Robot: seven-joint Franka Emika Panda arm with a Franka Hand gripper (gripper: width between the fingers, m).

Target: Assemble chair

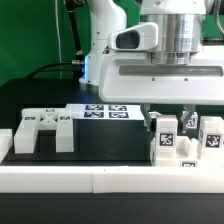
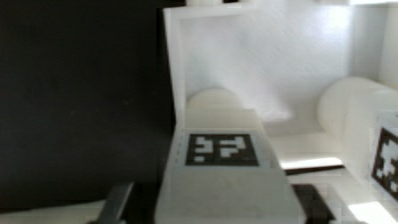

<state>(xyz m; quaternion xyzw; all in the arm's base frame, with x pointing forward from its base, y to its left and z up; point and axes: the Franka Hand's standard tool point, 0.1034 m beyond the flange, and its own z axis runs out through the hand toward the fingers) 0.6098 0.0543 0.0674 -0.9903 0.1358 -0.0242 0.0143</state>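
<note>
One tool (image 1: pixel 168 122) astride tagged block (image 2: pixel 222 150), frame (image 1: pixel 45 130) apart

A robotics lab: a white robot arm (image 1: pixel 105 25) over a black desk (image 1: pixel 50 95) fenced by white rails (image 1: pixel 60 180), a green backdrop (image 1: pixel 30 30), and printed square tags (image 1: pixel 97 111) on the marker board (image 1: pixel 75 109) and chair parts (image 1: pixel 30 140).
</note>
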